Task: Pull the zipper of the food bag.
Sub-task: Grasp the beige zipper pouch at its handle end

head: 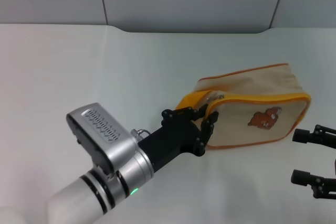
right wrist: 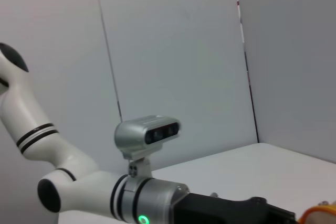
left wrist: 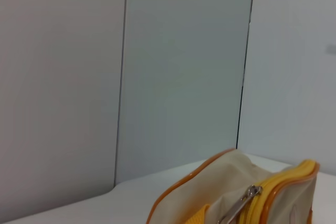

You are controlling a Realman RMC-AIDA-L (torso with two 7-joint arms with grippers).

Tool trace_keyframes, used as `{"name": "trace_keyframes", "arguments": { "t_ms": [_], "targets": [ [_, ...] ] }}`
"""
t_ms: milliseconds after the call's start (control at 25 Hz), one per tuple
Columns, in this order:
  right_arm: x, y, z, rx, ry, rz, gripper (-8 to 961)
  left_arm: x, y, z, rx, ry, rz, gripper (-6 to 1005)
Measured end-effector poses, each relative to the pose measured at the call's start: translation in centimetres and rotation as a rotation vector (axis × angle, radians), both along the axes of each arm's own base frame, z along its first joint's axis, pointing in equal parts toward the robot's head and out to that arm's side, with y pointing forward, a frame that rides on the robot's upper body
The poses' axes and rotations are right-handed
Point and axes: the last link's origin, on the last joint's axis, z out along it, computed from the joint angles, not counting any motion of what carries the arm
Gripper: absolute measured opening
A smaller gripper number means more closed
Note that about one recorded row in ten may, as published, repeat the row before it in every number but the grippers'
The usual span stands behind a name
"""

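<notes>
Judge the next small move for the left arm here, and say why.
Probably keep closing the left end effector on the yellow strap by the zipper. In the head view it sits at the left end of the food bag, by the orange-trimmed corner, and the left wrist view shows the silver tab hanging free, ungripped. The right end effector waits open by the bag's other end.

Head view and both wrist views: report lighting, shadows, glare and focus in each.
Head view: even, soft light, faint shadow under the food bag and the left gripper, mild sheen on the arm's metal housing. Left wrist view: the zipper reads sharp, wall panels flat and glare-free. Right wrist view: diffuse light, a green indicator glowing on the left arm.
</notes>
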Motion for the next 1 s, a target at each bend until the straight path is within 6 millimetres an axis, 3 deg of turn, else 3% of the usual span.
{"name": "trace_keyframes", "arguments": {
  "t_ms": [280, 600, 800, 1000],
  "targets": [
    [0.0, 0.1, 0.5, 0.082, 0.033, 0.003, 818, -0.3, -0.5, 0.7, 0.023, -0.01, -0.064, 187],
    [0.0, 0.9, 0.9, 0.364, 0.146, -0.063, 818, -1.2, -0.7, 5.0, 0.054, -0.014, -0.413, 125],
    [-0.3, 1.4, -1.3, 0.555, 0.161, -0.035, 819, -1.7, 0.6, 7.3, -0.062, -0.005, -0.506, 120],
    [-1.6, 1.4, -4.7, 0.755, 0.05, 0.128, 819, -1.7, 1.4, 8.9, -0.138, -0.003, -0.536, 108]
  ]
}}
